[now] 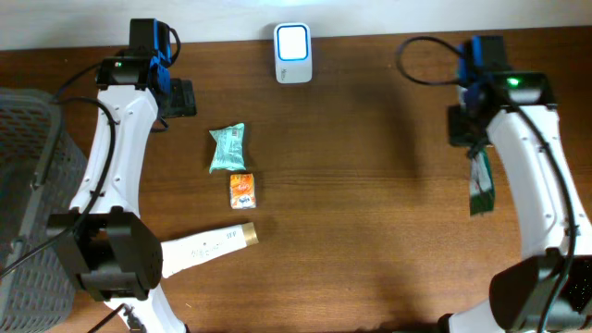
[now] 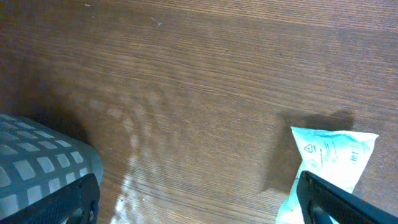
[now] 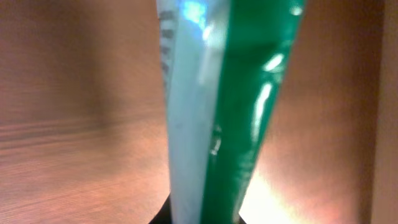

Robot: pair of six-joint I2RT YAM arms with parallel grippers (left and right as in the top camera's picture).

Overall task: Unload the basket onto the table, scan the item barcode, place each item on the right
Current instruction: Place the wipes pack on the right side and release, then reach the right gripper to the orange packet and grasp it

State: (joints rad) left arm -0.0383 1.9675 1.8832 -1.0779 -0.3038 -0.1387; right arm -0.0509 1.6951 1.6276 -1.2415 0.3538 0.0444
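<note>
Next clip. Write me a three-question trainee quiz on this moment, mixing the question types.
1. True or false: the right arm's jaws are shut on the green packet, which is held off the table.
2. Multiple choice: which loose item lies nearest the scanner? A) teal packet B) orange packet C) white tube
3. Short answer: what stands at the far left of the overhead view, beside the left arm?

Key: 1 true; 2 A; 3 the grey basket.
</note>
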